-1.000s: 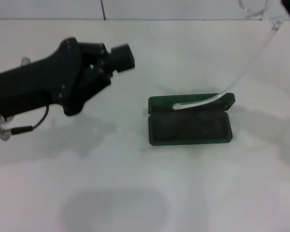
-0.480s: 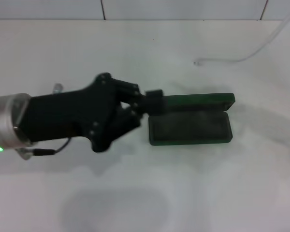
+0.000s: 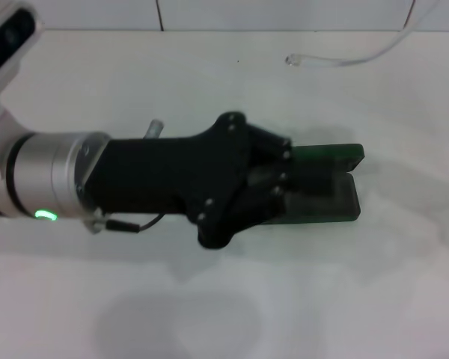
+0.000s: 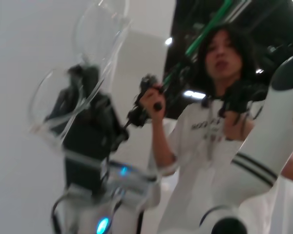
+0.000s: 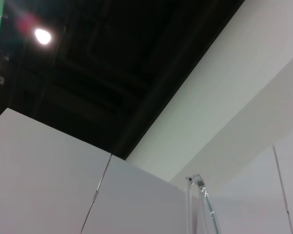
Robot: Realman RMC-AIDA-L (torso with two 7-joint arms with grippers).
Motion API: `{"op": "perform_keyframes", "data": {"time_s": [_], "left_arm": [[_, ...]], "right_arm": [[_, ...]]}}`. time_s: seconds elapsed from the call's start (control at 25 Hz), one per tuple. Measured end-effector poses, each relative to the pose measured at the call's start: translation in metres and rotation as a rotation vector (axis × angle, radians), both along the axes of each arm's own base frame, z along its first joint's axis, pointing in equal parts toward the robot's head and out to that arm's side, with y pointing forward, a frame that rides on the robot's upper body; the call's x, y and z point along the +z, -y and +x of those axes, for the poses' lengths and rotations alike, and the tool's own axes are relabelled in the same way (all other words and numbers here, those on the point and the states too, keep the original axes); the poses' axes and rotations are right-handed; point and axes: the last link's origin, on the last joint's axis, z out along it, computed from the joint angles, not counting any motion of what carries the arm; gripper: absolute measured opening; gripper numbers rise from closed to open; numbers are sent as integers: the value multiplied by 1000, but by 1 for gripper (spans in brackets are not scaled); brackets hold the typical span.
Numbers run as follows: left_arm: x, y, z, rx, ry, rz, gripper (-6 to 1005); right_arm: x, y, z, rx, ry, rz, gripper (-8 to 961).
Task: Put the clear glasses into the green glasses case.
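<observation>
Count first: one pair of clear glasses point(image 3: 344, 60), one green case point(image 3: 344, 155), two grippers, and one person point(image 4: 219, 112) in the background.

The case sits on a plain white matte table point(image 3: 209, 299) with soft shadows on it, and there are white wall tiles point(image 3: 82, 15) along the far edge. The right wrist view looks up at white wall panels, a dark ceiling and one round lamp point(image 5: 43, 35), with part of the clear glasses at the bottom.

The case is a dark green, hard, rounded rectangle. It lies open on the table with the lid tipped up at the far side. The left gripper point(image 3: 303, 183) is a chunky black thing on a silver arm. It reaches across right over the case and hides the left part of it. It's nearly shut, but honestly can't tell whether it's touching the case.

The glasses are not in the case. They're up in the air at the far right, well apart from it, with one thin curved see-through arm poking into the head view. The left wrist view shows both round lenses in front of the black right gripper point(image 4: 85, 90). It looks pinched onto the frame, though the contact spot is blurry. The person in a white T-shirt is holding a handheld controller point(image 4: 146, 100).
</observation>
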Motion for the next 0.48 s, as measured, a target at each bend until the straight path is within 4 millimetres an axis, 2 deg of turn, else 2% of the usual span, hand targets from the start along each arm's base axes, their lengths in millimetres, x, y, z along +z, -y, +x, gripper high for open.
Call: {"op": "perform_keyframes", "data": {"time_s": [0.08, 0.48], "left_arm": [[2, -5, 14, -23, 45, -1, 44], [1, -17, 36, -37, 57, -31, 44]], "right_arm": [[-2, -1, -1, 0, 3, -5, 70], [-13, -5, -6, 1, 5, -15, 69]]}}
